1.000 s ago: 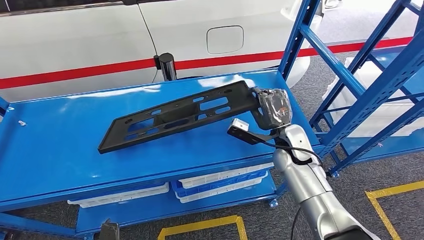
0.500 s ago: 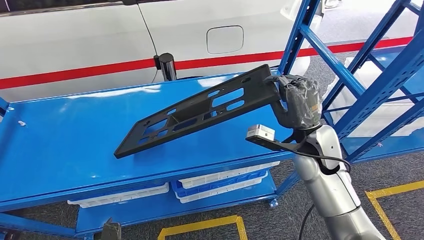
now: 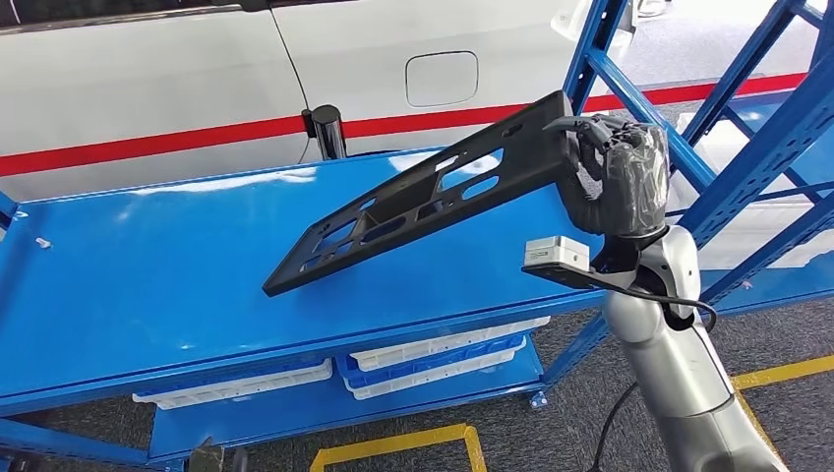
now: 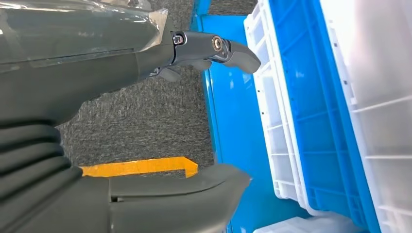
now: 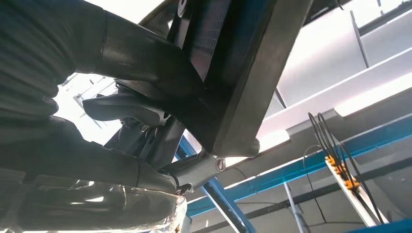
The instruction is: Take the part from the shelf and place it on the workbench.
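Note:
The part is a long flat black plate with several cut-outs. My right hand grips its right end and holds it tilted over the blue shelf top, the held end high and the far end low near the surface. In the right wrist view the fingers wrap the part's edge from below. My left hand hangs low beside the shelf, with its thumb and fingers apart and nothing between them.
A white car with a red stripe stands behind the shelf. Blue rack uprights rise close to my right hand. White bins sit on the lower shelf level. Yellow floor tape marks the grey carpet.
My right hand has risen and moved right with the part. The held end went up, the plate tilted more steeply, and its low end slid right across the shelf top.

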Motion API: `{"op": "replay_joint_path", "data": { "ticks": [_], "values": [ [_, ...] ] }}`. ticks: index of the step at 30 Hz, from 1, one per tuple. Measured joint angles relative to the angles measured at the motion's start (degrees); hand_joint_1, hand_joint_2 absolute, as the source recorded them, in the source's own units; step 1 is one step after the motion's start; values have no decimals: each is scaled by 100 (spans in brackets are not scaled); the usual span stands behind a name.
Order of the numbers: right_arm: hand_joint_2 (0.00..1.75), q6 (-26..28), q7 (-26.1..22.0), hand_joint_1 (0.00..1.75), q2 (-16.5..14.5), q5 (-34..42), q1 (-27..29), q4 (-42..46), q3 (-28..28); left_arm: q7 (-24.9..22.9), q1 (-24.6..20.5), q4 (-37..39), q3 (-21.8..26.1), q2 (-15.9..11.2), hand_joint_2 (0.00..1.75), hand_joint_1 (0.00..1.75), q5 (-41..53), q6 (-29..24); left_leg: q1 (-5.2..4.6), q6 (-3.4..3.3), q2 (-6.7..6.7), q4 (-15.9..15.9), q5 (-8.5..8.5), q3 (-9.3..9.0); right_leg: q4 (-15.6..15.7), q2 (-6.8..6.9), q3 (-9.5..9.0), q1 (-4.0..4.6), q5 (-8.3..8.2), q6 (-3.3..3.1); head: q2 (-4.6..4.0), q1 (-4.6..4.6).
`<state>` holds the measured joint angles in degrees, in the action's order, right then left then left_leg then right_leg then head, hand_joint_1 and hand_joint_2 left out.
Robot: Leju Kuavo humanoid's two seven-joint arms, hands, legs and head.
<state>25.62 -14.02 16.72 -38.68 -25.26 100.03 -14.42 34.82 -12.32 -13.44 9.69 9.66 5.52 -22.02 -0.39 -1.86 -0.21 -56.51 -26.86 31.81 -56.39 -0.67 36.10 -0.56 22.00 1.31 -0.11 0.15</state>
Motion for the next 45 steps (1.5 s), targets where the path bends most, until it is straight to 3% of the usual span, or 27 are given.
{"op": "replay_joint_path", "data": {
  "ticks": [19,26,31,35,37,40,41,42,43,45],
  "values": [
    [175,32,-50,175,-259,86,-174,-236,-261,-31,18,-36,36,-91,175,0,-89,396,0,-1,-1,1,0,2,0,2,0,0,1,0,0,0],
    [175,163,-324,175,-433,449,-429,-437,-324,-31,18,-42,60,-143,175,0,-248,440,-8,-6,-1,-7,-5,4,2,2,-1,-12,-1,1,0,0],
    [175,251,-490,175,-570,666,-639,-693,-412,-31,19,-42,140,-211,175,0,-352,428,-22,-31,-2,-28,-16,9,3,2,-2,-33,-4,6,0,0],
    [175,289,-542,175,-690,714,-789,-846,-481,-32,13,-45,177,-248,175,0,-392,417,-18,-95,4,15,22,-22,15,8,-5,-35,-11,47,0,-1],
    [175,300,-551,175,-716,719,-854,-898,-511,-34,4,-50,193,-248,175,0,-405,418,21,-141,16,103,89,-81,-238,24,117,-19,130,47,0,7],
    [175,316,-556,175,-738,722,-897,-981,-551,-40,-1,-51,214,-232,175,0,-432,428,43,-162,26,128,117,-97,-1379,33,647,-33,597,0,0,16],
    [175,321,-556,175,-743,722,-897,-1008,-559,-44,0,-51,221,-224,175,0,-437,437,45,-159,26,123,115,-95,-1648,34,773,-46,674,15,0,16],
    [175,331,-556,175,-749,720,-898,-1031,-564,-48,0,-51,226,-215,175,0,-439,448,51,-151,21,115,110,-94,-1707,35,798,-62,666,53,0,16],
    [175,341,-555,175,-755,716,-901,-1047,-567,-51,-2,-51,228,-207,175,0,-442,460,63,-133,15,98,98,-95,-1519,39,700,-83,570,110,0,16],
    [175,361,-542,175,-769,705,-920,-1063,-569,-57,-10,-52,231,-195,175,0,-448,480,86,-58,-1,22,42,-80,-738,58,285,-123,296,227,0,20]
  ]
}}
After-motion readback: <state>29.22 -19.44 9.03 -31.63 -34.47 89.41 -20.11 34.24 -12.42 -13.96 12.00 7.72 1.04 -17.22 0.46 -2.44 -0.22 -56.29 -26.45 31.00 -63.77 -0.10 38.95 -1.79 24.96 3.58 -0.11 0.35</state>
